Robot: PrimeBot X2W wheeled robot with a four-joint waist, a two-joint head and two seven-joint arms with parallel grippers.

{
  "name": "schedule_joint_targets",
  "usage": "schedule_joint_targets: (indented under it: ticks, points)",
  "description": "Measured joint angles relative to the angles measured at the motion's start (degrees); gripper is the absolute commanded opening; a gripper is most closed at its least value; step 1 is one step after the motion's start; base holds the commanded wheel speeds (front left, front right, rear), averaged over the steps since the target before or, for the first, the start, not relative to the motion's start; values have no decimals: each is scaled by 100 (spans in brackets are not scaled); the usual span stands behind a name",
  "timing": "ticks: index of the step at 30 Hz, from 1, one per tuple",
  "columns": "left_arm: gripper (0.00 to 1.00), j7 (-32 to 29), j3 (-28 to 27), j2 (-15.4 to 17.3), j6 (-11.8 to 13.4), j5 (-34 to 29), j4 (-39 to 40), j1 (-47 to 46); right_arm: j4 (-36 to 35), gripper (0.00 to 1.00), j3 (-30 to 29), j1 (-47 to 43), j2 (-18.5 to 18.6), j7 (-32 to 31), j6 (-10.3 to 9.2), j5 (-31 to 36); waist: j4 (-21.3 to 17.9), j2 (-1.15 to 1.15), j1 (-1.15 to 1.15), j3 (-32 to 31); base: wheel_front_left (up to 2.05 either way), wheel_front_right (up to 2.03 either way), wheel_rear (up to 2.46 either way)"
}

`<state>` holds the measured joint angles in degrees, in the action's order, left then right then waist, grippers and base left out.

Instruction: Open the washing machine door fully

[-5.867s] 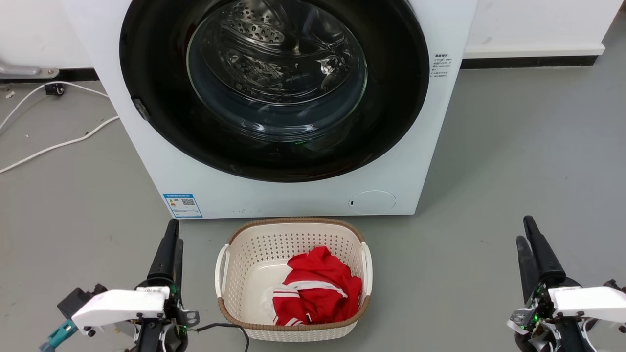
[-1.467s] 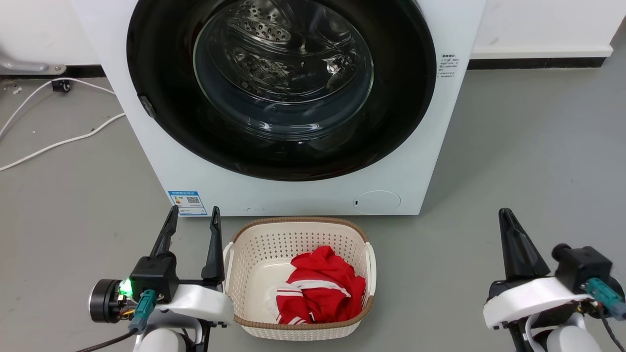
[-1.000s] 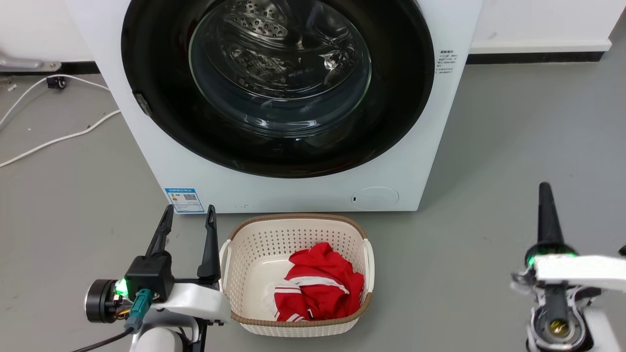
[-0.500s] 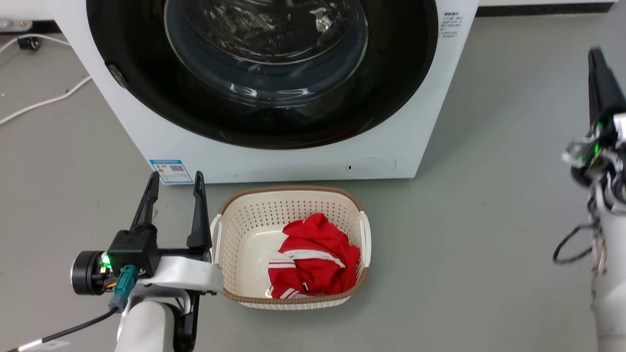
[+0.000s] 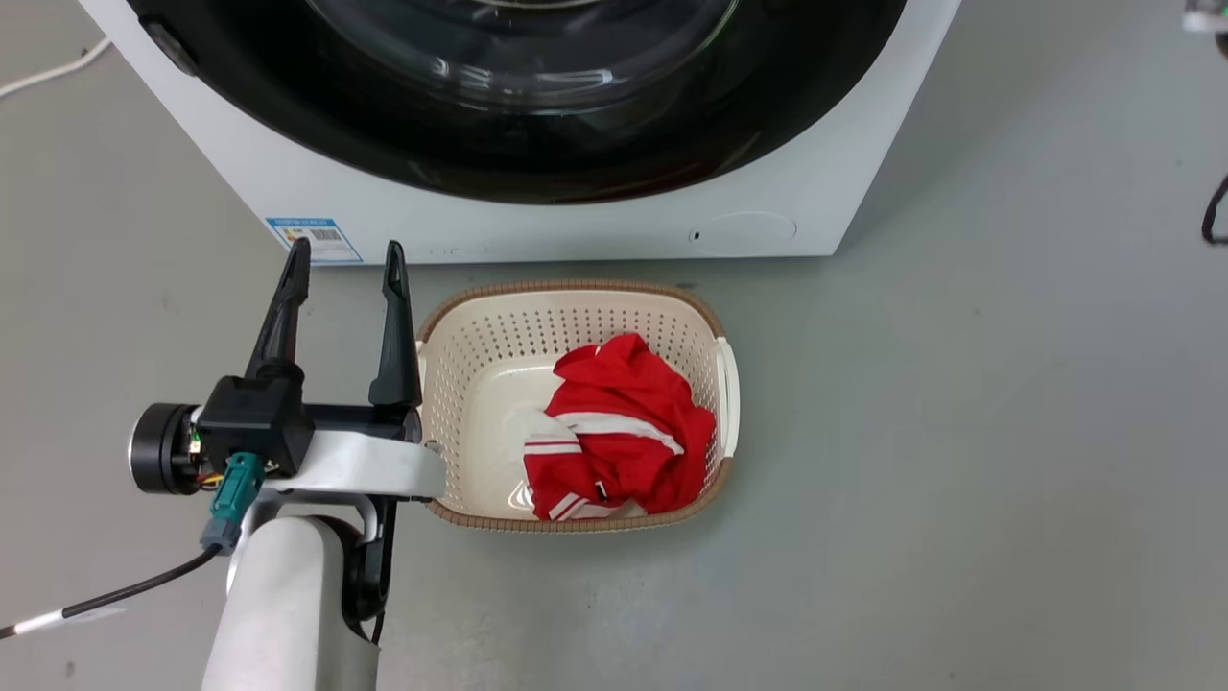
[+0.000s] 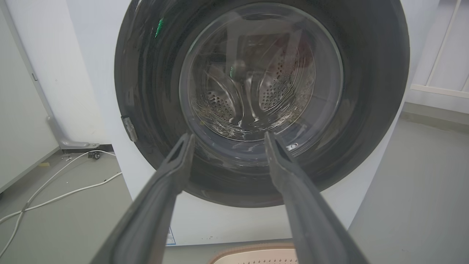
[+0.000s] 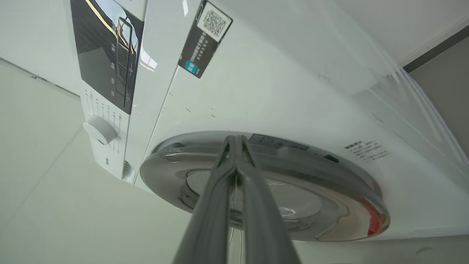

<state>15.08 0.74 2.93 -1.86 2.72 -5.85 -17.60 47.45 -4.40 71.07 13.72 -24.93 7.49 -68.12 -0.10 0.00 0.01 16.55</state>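
Well, the washing machine door (image 6: 146,91) sits closed, all work ahead. Left gripper (image 5: 346,248) splayed; right gripper (image 7: 234,139) pinched empty, pointing at its rim.

My left gripper (image 5: 343,254) sits with its two fingers (image 5: 283,317) spread apart, pointing to the washing machine (image 5: 595,226); the blue label sticker (image 5: 315,240) lies just past the fingertips. Just beside its right finger stands the cream basket (image 5: 576,288) with a red garment (image 5: 619,422) inside, and further ahead is the black washing machine door (image 5: 537,163).
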Motion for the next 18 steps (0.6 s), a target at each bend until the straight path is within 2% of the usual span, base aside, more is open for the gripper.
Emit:
schedule_joint_targets:
  ticks: [6, 18]
  points:
    - [100, 0, -8, -1, -27, -22, 59, -112, 370, 0, 353, 751, -148, -525, 0, 503, 31, 0, 0, 294, 0, 0, 0]
    - [100, 0, -116, -1, -113, -96, 261, -301, 978, 0, 471, 1742, -432, -577, 0, 1347, 143, 0, 0, 834, 0, 0, 0]
